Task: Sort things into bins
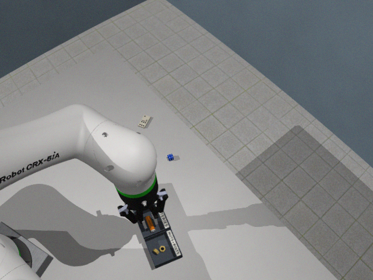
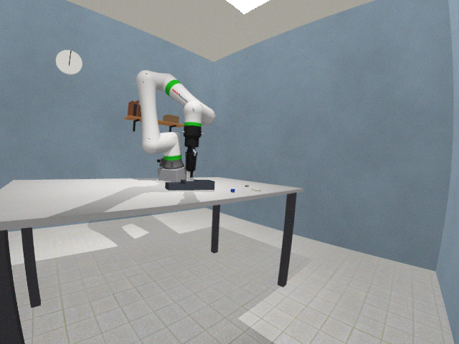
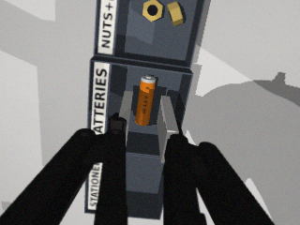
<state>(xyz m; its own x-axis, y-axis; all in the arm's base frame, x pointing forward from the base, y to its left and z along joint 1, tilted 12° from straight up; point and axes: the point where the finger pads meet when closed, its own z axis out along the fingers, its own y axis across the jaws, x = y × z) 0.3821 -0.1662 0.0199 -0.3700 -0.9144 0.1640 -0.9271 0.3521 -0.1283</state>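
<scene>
A row of dark bins [image 1: 160, 238] stands on the table, labelled STATIONERY, BATTERIES and NUTS+BOLTS. An orange battery [image 3: 145, 100] lies flat in the BATTERIES bin [image 3: 141, 108]; it also shows in the overhead view [image 1: 150, 224]. My gripper [image 3: 144, 107] hangs just over that bin with a finger on each side of the battery. A small gap shows on both sides, so it is open a little and holds nothing. Two brass nuts [image 3: 161, 10] [image 1: 163, 248] lie in the NUTS+BOLTS bin. From the side the gripper [image 2: 190, 173] reaches down to the bins [image 2: 190, 184].
A cream domino [image 1: 144, 121] and a small blue die [image 1: 170, 157] lie on the table beyond the bins, towards the far edge. The die [image 2: 232, 190] and domino [image 2: 255, 189] also show in the side view. The robot base stands behind the bins.
</scene>
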